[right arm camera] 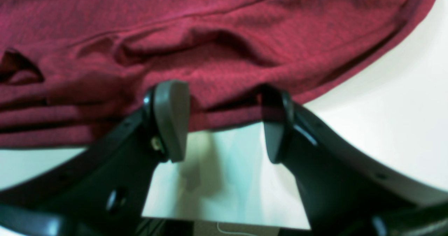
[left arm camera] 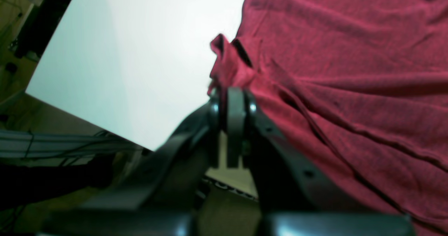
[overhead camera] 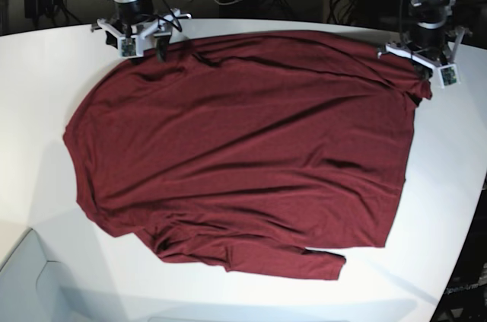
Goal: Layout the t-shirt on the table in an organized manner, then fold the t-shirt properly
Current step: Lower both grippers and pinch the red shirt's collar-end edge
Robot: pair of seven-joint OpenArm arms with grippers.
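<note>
The red shirt (overhead camera: 243,147) lies spread out on the white table (overhead camera: 46,78), with many wrinkles and one sleeve bunched up at the near edge. The left gripper (left arm camera: 232,105) is squeezed tight on a corner of the shirt at the far edge. The right gripper (right arm camera: 224,124) is at the other far corner. Its fingers (right arm camera: 171,117) are wide apart, touching the shirt's edge.

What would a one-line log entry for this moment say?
t-shirt spread on table | left hand shut on t-shirt edge | right hand open at t-shirt edge
</note>
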